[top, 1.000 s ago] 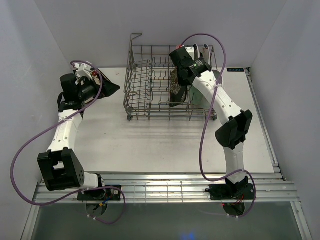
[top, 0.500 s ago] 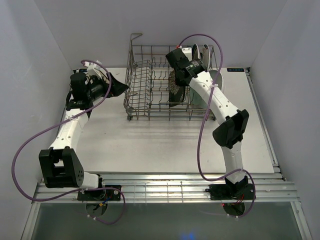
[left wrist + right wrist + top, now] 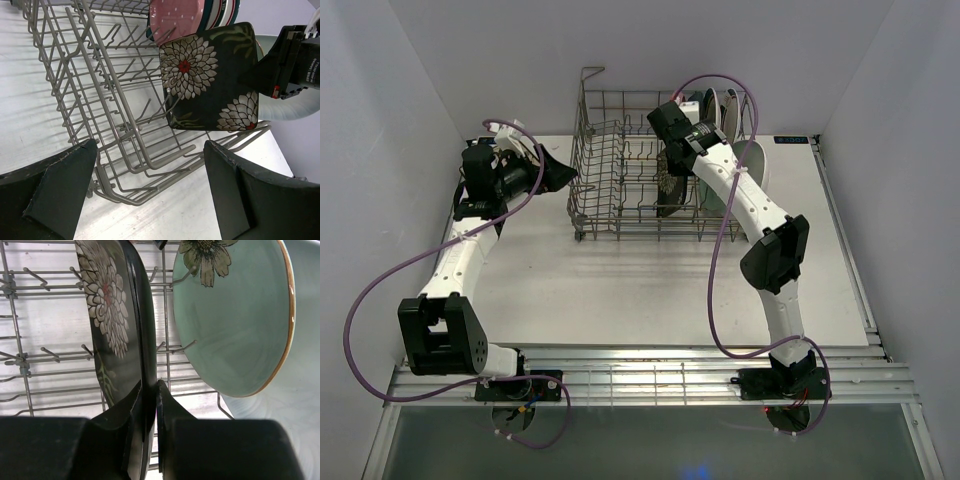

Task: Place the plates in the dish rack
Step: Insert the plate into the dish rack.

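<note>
Soft, even light from above. The white table (image 3: 650, 290) is bright, nearly washed out in the left wrist view; the dish rack (image 3: 620, 190) casts only faint shadows. Its wires and the plates (image 3: 210, 75) are sharp; the mint plate (image 3: 235, 325) shows a mild sheen.

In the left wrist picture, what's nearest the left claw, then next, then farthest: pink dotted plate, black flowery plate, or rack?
1. Dish rack: near corner, right before the left claw.
2. Dark floral plate: inside, right side.
3. Pink dotted plate: behind it, top.
</note>
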